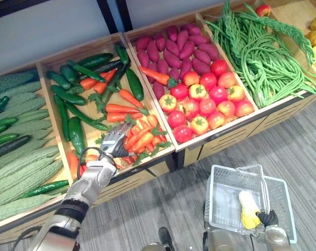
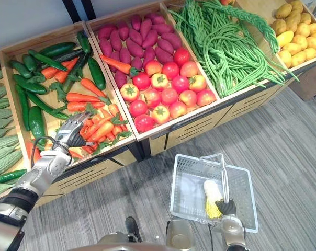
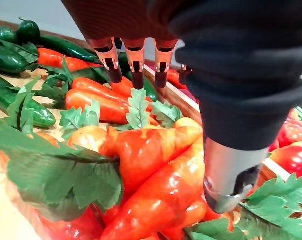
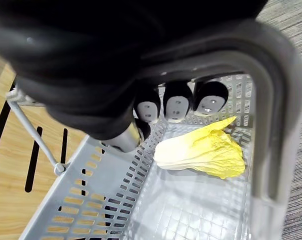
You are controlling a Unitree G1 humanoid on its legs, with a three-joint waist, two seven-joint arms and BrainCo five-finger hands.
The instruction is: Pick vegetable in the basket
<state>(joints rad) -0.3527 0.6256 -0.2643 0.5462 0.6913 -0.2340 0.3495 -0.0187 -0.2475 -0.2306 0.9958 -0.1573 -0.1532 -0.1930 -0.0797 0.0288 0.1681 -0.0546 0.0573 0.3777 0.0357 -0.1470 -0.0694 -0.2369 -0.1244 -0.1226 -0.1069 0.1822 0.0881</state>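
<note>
My left arm reaches in from the lower left over the wooden produce stand point(image 1: 228, 135). Its hand point(image 1: 115, 141) hovers just above the heap of carrots point(image 1: 141, 139), fingers straight and close together, thumb hanging down, gripping nothing. My right hand point(image 1: 268, 217) is curled round the handle point(image 4: 271, 125) of the grey plastic basket point(image 1: 219, 201), where a yellow napa cabbage point(image 1: 248, 209) lies.

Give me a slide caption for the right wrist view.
Right hand curled round the handle of the grey basket, a yellow cabbage lying inside.
</note>
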